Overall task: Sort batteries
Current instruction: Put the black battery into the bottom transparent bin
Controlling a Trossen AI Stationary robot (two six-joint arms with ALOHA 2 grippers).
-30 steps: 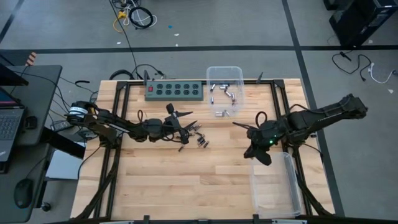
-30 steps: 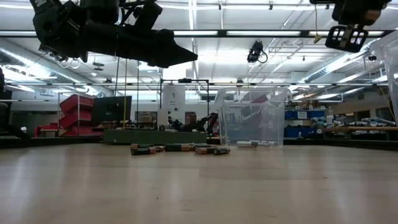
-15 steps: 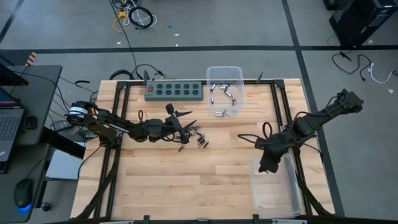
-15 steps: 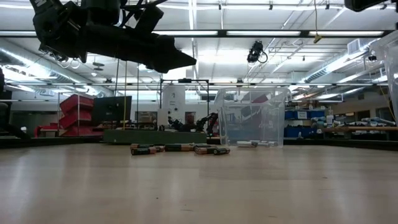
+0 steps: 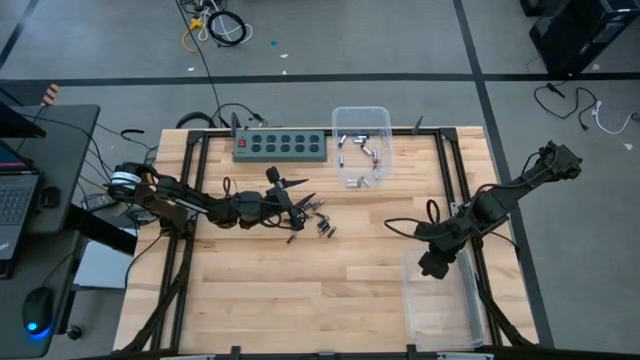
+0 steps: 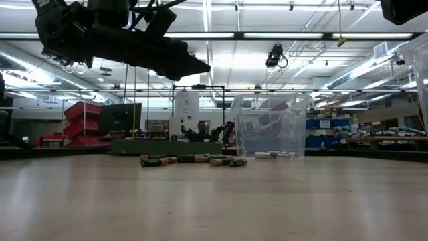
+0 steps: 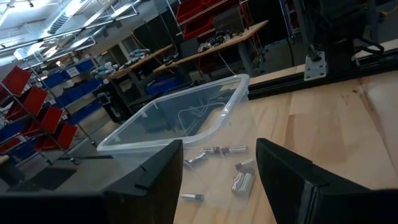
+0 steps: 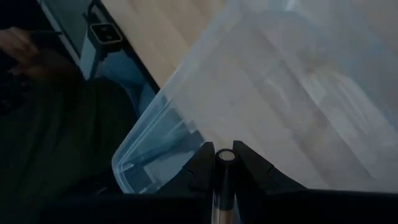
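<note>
Several dark batteries (image 5: 320, 222) lie loose on the wooden table's middle, also in the low view (image 6: 194, 160). My left gripper (image 5: 305, 192) hangs open just left of them, above the table (image 7: 217, 180). Silvery batteries (image 5: 360, 150) lie in a clear bin (image 5: 362, 112) at the far edge. My right gripper (image 5: 431, 266) is shut on one battery (image 8: 224, 163) over the far end of a second clear bin (image 5: 440, 310) at the near right. My right gripper pinches one battery between its two fingers (image 8: 202, 167). The battery lies along the fingers, and its round end (image 8: 224, 155) shows between the fingertips. The fingers slant down from above. The battery is lifted clear, over the clear bin's rim (image 8: 168, 93).
A green power strip (image 5: 282, 146) lies at the far edge, left of the far bin. Black frame rails (image 5: 190, 250) run along the table's sides. A laptop and a mouse sit on a desk (image 5: 30, 200) beyond the left edge.
My right gripper has swung toward the table's near right corner, from the bare wood to above the near-right bin's far end, and its wrist has rolled. In the low view it has gone out past the upper right corner.
</note>
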